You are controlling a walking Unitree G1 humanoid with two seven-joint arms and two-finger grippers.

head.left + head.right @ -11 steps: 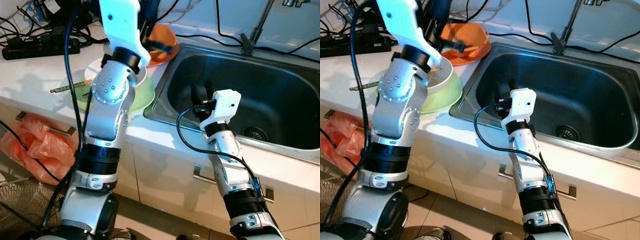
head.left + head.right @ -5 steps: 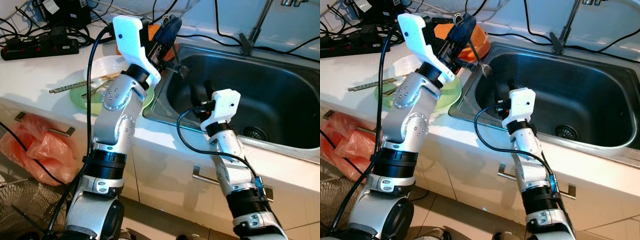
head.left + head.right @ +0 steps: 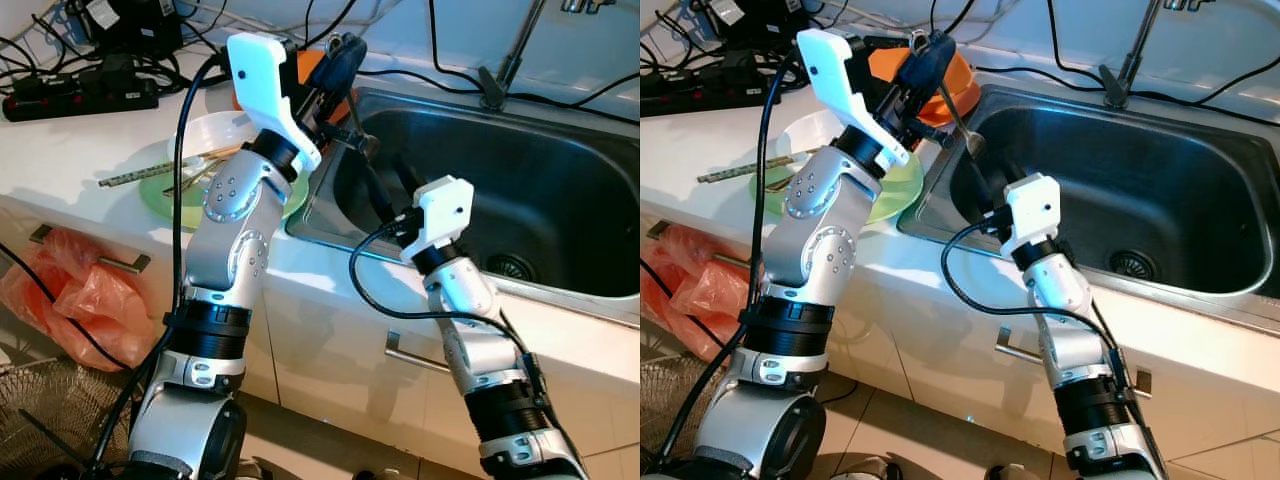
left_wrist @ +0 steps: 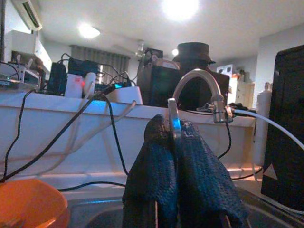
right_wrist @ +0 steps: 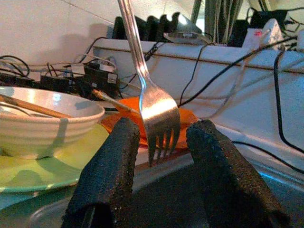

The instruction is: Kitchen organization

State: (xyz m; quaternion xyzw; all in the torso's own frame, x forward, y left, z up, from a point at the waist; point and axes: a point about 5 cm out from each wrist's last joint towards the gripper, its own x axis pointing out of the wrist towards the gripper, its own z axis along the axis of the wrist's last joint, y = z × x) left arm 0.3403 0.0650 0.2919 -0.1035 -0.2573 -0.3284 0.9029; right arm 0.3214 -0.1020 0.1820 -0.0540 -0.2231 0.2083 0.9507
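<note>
White counter (image 3: 60,150) — green plate (image 3: 165,197), orange bowl (image 3: 952,90), power strip (image 3: 80,100).

No text, label, brand, number or sign can be read in any of the views. The small markings on the white and dark boxes along the back ledge in the wrist views are too blurred and too small to make out.
</note>
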